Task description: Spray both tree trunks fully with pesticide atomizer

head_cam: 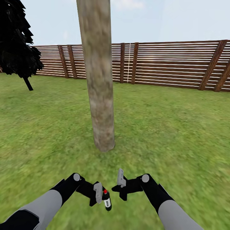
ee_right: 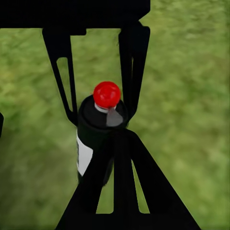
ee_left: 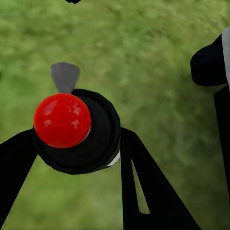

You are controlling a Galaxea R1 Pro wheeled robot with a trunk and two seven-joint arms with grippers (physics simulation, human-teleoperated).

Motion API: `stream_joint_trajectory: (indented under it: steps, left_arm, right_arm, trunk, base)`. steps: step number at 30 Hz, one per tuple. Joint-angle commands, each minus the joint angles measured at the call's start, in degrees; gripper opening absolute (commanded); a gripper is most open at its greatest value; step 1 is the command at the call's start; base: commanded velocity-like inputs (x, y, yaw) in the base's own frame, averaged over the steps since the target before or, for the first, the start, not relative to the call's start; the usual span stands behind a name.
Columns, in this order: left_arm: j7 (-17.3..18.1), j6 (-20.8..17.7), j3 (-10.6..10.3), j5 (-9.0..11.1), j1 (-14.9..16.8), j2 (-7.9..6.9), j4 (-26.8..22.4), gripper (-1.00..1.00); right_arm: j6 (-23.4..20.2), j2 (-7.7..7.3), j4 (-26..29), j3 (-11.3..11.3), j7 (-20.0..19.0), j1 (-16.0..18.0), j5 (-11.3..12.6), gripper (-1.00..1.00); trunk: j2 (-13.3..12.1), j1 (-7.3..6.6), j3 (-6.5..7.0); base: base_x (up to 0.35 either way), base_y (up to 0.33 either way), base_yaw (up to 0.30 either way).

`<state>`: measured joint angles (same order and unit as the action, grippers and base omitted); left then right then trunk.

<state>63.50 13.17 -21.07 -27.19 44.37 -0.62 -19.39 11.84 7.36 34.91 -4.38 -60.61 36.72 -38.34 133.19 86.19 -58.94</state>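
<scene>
The pesticide atomizer [head_cam: 107, 200], a small black bottle with a white label and a red cap, stands upright between the fingers of my left gripper [head_cam: 99, 193], which is shut on it. The left wrist view looks down on its red cap [ee_left: 62, 120], with the left gripper [ee_left: 76, 136] closed around the body. My right gripper [head_cam: 120, 185] hangs shut just right of the bottle, not touching it. In the right wrist view the atomizer [ee_right: 98, 127] sits in front of the right gripper [ee_right: 61, 129]. One thick grey-tan tree trunk [head_cam: 101, 95] rises straight ahead, beyond both grippers.
Green grass floor [head_cam: 172, 134] spreads all around the trunk. A brown slatted fence [head_cam: 172, 65] closes the back of the garden. A thin-trunked dark-leaved tree [head_cam: 16, 41] stands at the far left.
</scene>
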Motion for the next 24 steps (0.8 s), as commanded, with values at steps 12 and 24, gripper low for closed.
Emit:
stream_joint_trajectory:
  steps: [12,24]
  left_arm:
    - [0.05,0.47,0.07,-0.41,0.1,0.62,-0.55,-1.0]
    - [0.05,0.59,0.07,-0.41,0.05,1.75,-0.51,-1.0]
  right_arm:
    - [0.56,-0.1,0.07,0.08,0.05,0.02,-0.6,-1.0]
    - [0.56,-0.15,0.07,0.08,0.05,0.02,-0.6,-1.0]
  trunk:
    - [0.02,-0.01,-0.05]
    - [0.02,-0.01,-0.05]
  base:
    - [0.0,0.0,0.0]
    - [0.0,0.0,0.0]
